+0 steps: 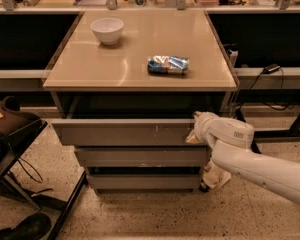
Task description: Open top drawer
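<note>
The top drawer (122,132) is a wide grey handleless front under the beige tabletop, pulled out a little past the two narrower fronts below it, with pale scratch marks right of centre. My gripper (196,129) sits at the drawer's right end, against the top edge of the front panel. The white wrist housing covers most of the hand. My white arm (260,169) comes in from the lower right.
On the cabinet's beige tabletop (90,64) stand a white bowl (107,30) at back left and a blue drink can lying right of centre. A dark chair (10,134) stands at the left. A cable and plug (270,69) lie on the right shelf.
</note>
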### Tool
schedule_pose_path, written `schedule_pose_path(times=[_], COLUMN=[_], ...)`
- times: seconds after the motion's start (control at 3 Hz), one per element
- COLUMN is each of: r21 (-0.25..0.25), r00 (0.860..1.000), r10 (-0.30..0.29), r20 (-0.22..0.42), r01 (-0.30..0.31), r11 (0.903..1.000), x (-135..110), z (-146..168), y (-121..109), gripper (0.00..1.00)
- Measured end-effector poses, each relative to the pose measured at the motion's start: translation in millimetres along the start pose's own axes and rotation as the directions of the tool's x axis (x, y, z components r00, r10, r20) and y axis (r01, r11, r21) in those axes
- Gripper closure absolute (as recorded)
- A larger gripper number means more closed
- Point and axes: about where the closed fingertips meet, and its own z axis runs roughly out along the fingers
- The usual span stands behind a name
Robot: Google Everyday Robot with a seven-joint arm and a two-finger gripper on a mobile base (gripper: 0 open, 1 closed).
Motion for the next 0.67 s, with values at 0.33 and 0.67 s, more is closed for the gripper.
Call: schedule_pose_path(times=[0.33, 0.67], r21=[0.0, 0.004], r00=[1.0, 1.0], r10=[0.0, 0.002], r20=[0.0, 0.006], r01=[0.0, -0.002], r11=[1.0, 1.0], x=[-1, 0], z=[-2, -14], y=[-2, 4], gripper=[1.0, 1.0])
